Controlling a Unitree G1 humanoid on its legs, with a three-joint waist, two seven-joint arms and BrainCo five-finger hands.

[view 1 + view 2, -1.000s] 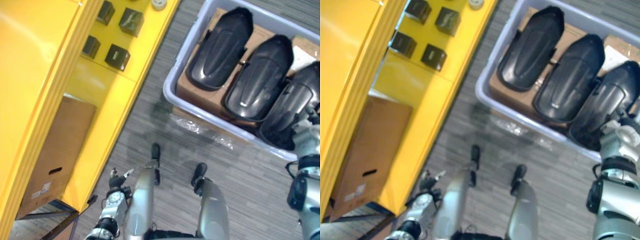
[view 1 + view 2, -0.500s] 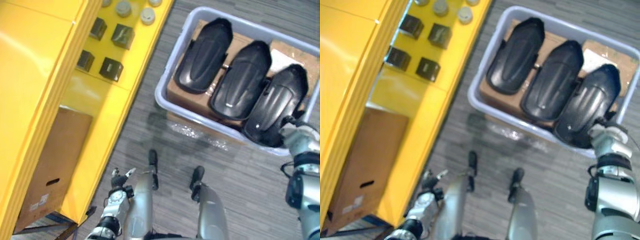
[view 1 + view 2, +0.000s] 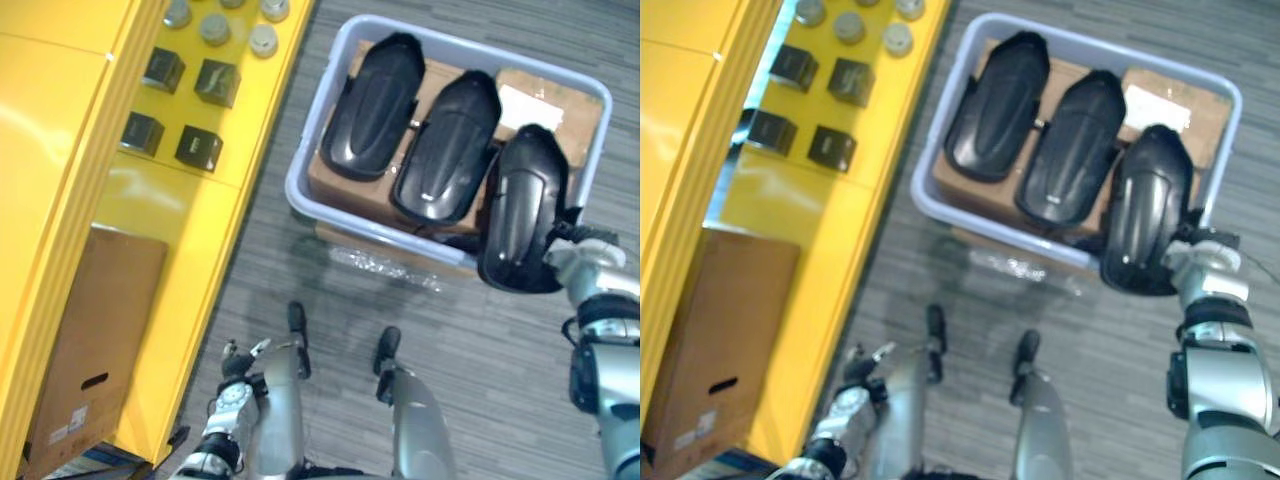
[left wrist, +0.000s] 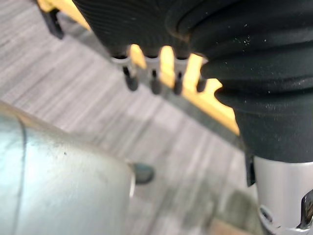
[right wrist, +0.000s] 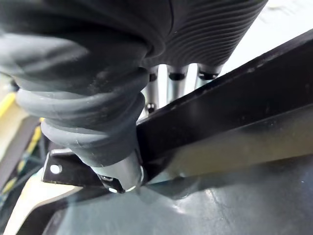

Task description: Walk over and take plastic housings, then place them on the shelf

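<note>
At the bin's (image 3: 292, 192) near right corner, eye views: the right hand (image 3: 578, 262) holds one housing (image 3: 520, 210) tilted over the rim, and two more housings (image 3: 372, 105) lie inside.

Right wrist view: fingers (image 5: 172, 90) and thumb pinch its edge. Grip firmly and clear the rim before turning toward the shelf (image 3: 195, 215).

Left wrist view: the left hand (image 4: 146, 29) hangs with its fingers loosely straight.

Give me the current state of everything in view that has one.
held housing, raised, lower end past the bin's front rim.
right hand, shut on the held housing's edge.
other two housings, lying side by side in the bin.
left hand, open, hanging idle.
cardboard box, closed, low in the yellow shelf.
</note>
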